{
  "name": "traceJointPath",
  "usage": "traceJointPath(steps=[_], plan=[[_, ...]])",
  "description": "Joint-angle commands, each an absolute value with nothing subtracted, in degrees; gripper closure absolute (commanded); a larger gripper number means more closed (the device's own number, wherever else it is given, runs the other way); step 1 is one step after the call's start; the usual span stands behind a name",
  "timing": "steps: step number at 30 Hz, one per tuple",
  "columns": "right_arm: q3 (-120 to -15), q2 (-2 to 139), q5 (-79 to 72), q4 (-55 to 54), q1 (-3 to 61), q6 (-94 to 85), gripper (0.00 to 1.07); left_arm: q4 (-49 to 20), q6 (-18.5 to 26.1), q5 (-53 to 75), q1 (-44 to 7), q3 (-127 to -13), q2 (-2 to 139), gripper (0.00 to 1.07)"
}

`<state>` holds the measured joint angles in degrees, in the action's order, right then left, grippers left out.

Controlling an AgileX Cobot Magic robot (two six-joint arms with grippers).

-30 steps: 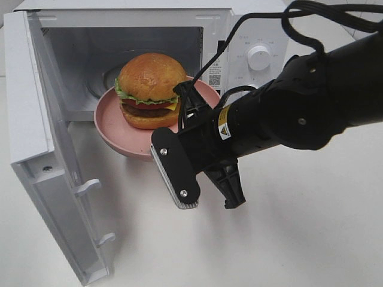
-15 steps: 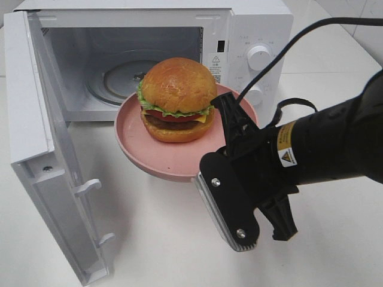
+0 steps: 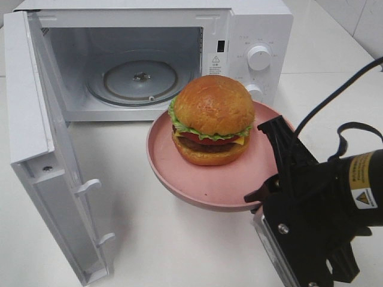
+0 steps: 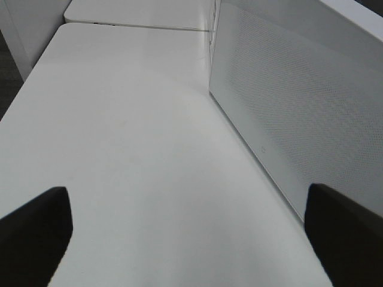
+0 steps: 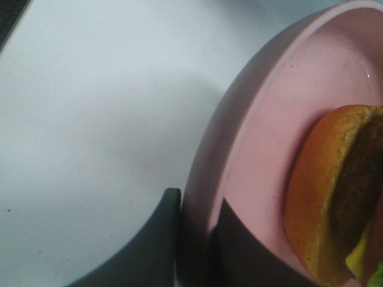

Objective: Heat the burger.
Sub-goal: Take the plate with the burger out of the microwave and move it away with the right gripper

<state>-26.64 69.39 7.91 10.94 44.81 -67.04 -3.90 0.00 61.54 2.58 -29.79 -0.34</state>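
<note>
The burger [image 3: 212, 119], with its golden bun, lettuce, tomato and patty, sits on a pink plate [image 3: 203, 185] held in the air in front of the open microwave [image 3: 257, 24], to the right of its opening. My right gripper [image 3: 269, 191] is shut on the plate's near-right rim. In the right wrist view the gripper [image 5: 194, 239] has a finger on each side of the plate's rim [image 5: 257, 131], with the burger [image 5: 323, 191] beside it. My left gripper [image 4: 191, 239] is open and empty over the bare table. It does not show in the exterior view.
The microwave's door [image 3: 42, 149] swings wide open to the left; its outer face [image 4: 287, 89] fills the left wrist view's side. The glass turntable [image 3: 140, 78] inside is bare. Two knobs [image 3: 260, 57] are on the microwave's right panel. White table [image 3: 167, 251] lies all around.
My right gripper has carried the plate and burger out from the microwave's opening, to the right and toward the front. The turntable now shows bare.
</note>
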Motion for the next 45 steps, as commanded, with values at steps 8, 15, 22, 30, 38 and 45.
traceJointPath(steps=[8,15,22,30,38,45], plan=[[-23.5,59.2,10.1,11.7,44.9,-65.1,1.07,-4.3,0.0,61.4,2.8,-29.7,-1.3,0.09],[-21.8,53.7,15.1,14.0,44.9,-61.3,1.07,-4.3,0.0,61.4,2.8,-29.7,-1.3,0.09],[-21.8,48.6,21.9,20.7,44.9,-50.0,1.07,-4.3,0.0,61.4,2.8,-29.7,-1.3,0.09],[-21.8,48.1,28.4,32.4,44.9,-32.0,1.07,-4.3,0.0,61.4,2.8,-29.7,-1.3,0.09],[-20.7,48.1,35.3,43.4,44.9,-13.9,1.07,-4.3,0.0,61.4,2.8,-29.7,-1.3,0.09],[-18.8,48.1,41.4,48.0,44.9,-1.9,1.07,-4.3,0.0,61.4,2.8,-29.7,-1.3,0.09]])
